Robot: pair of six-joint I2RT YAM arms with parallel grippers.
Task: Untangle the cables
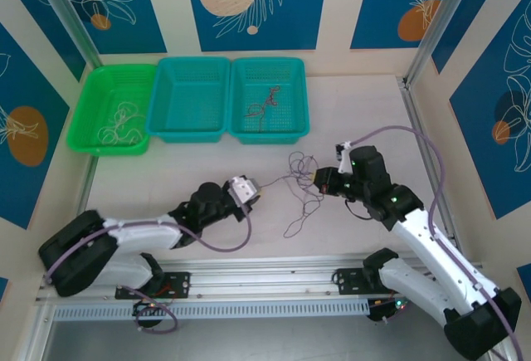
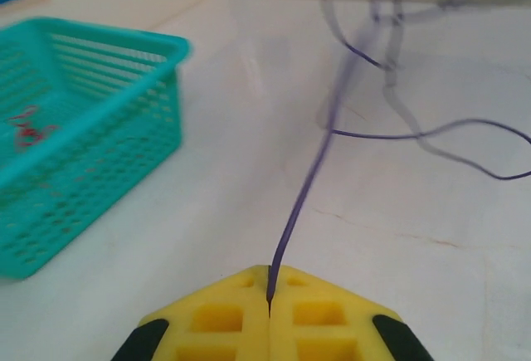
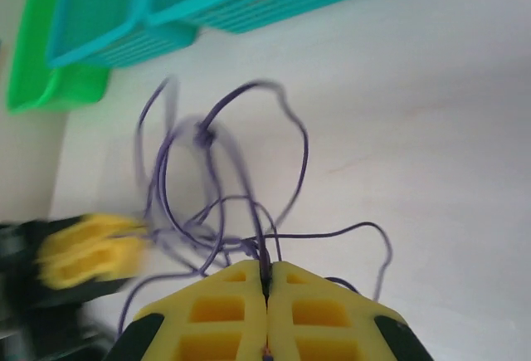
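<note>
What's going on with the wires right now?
Both claws are shut on the same purple wire tangle, which hangs over the table between them. The left claw pinches one strand; the right claw grips another close to the knot. A whitish wire lies in the green basket, and a reddish-brown wire lies in the right teal basket.

White-black arms point(image 1: 431, 249), yellow pincer pads point(image 2: 220, 319)

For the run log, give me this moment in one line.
left gripper: shut on thin purple cable tangle | right gripper: shut on same tangle | tangle: held over white table, between grippers
</note>
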